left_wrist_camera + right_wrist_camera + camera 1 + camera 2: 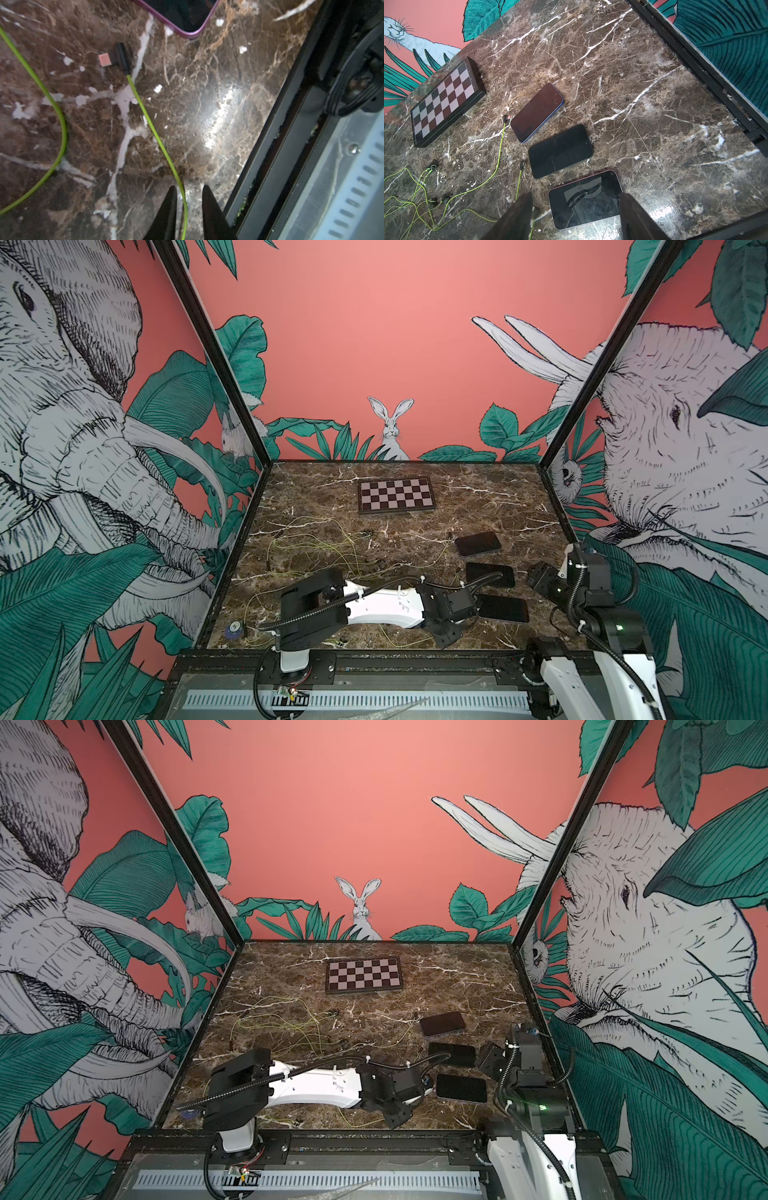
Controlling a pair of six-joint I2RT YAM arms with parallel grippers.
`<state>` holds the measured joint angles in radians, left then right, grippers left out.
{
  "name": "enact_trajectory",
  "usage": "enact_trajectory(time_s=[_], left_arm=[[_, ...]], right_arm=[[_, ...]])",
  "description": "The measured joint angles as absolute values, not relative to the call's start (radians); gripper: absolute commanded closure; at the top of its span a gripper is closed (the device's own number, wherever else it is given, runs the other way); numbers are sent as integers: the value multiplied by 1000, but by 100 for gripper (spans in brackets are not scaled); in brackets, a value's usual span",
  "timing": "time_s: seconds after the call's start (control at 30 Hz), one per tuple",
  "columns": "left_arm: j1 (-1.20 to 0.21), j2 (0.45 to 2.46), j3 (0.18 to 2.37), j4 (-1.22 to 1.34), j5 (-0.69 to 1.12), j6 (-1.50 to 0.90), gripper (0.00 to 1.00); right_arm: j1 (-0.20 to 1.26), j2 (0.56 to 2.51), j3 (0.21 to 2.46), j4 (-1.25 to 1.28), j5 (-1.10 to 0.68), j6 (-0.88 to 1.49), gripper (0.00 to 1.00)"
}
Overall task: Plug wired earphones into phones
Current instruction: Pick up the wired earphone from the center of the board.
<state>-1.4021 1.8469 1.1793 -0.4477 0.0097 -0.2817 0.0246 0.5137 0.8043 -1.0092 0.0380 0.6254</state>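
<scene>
Glossy flat phones (pixel 560 150), thin green cords (pixel 153 129), veined marble tabletop (pixel 643 83)

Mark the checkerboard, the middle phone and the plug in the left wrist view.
checkerboard (pixel 397 495): in a top view, centre squares.
middle phone (pixel 560 150): right wrist view, screen centre.
plug (pixel 123 56): left wrist view, black body.

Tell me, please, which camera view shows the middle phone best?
The right wrist view: the middle phone lies whole and unobstructed there. In both top views it is small and partly crossed by a black cable. The left wrist view misses it.
</scene>
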Motion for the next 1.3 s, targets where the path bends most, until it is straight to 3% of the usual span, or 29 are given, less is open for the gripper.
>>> enact_trajectory(time_s=[0.27, 0.5, 0.83, 0.93, 1.17, 1.3], left_arm=[[-1403, 1879, 1179, -450, -14, -303, 80], [-1403, 1889, 1191, -459, -56, -310, 100], [-1404, 1885, 1190, -461, -109, -285, 100], [-1385, 1865, 1173, -462, -112, -265, 100], [-1290, 1675, 1089, -426, -57, -206, 100], [-1259, 1556, 1042, -390, -15, -151, 100]], right_arm=[[25, 508, 803, -1016, 43, 626, 33], [25, 507, 803, -1015, 45, 624, 34], [25, 499, 803, -965, -27, 526, 38], [25, 497, 803, -921, -89, 476, 43], [25, 428, 731, -737, -252, 305, 42], [25, 372, 636, -609, -408, 130, 34]])
